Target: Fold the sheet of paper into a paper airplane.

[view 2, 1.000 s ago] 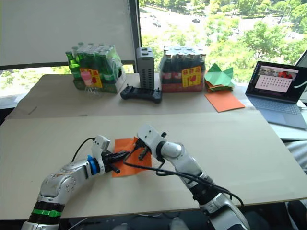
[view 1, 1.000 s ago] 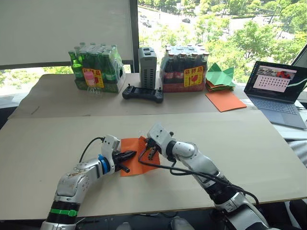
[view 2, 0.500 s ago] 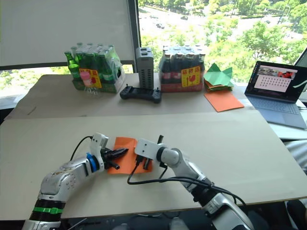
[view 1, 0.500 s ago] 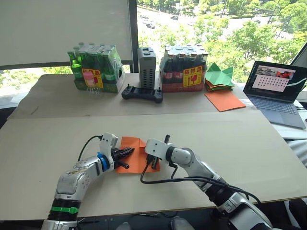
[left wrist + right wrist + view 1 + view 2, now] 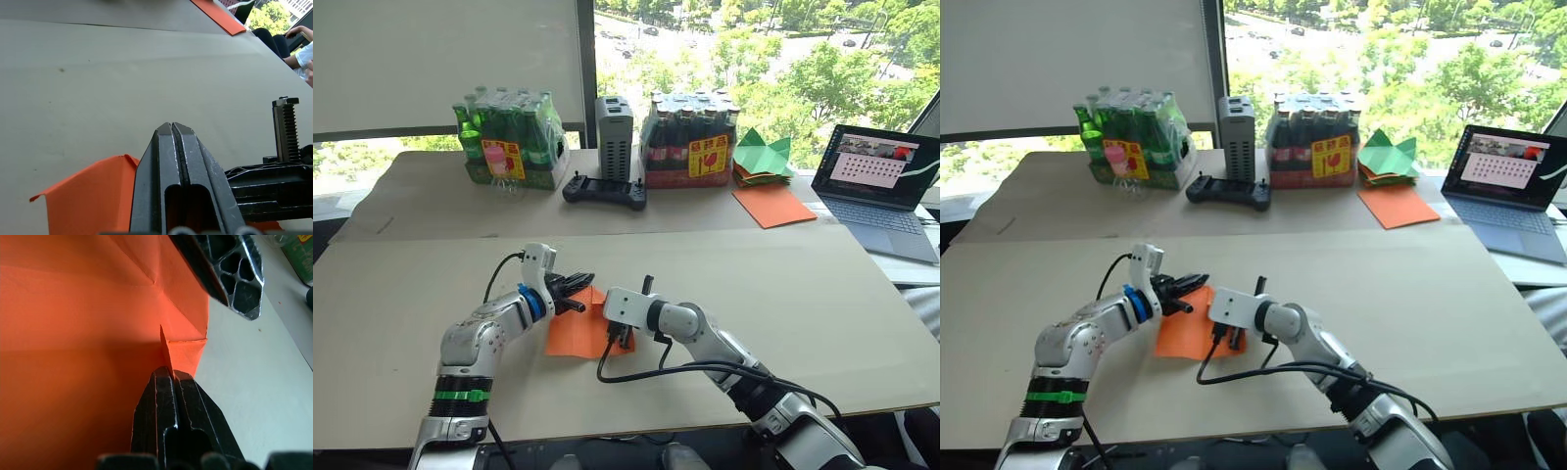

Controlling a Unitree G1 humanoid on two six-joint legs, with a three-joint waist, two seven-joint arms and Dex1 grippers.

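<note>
The sheet of paper (image 5: 579,333), bright orange and creased, lies on the near board in front of me. My left gripper (image 5: 579,284) is shut at the sheet's far edge, where the paper (image 5: 93,196) lifts up toward its fingers. At the sheet's right edge my right gripper (image 5: 623,338) points down. Its fingers (image 5: 156,396) are shut on a thin raised fold of the paper (image 5: 73,333). The two grippers are about a hand's width apart.
At the back of the far board stand a pack of green bottles (image 5: 509,137), a grey box (image 5: 614,137), a black controller (image 5: 604,190) and a pack of dark bottles (image 5: 690,142). Green paper shapes (image 5: 762,157), a smooth orange sheet (image 5: 773,206) and a laptop (image 5: 881,186) are at the right.
My left gripper has moved from the sheet's left edge to its far edge. The sheet has shifted a little left, and its far side now looks narrower. The right gripper dropped onto the right edge.
</note>
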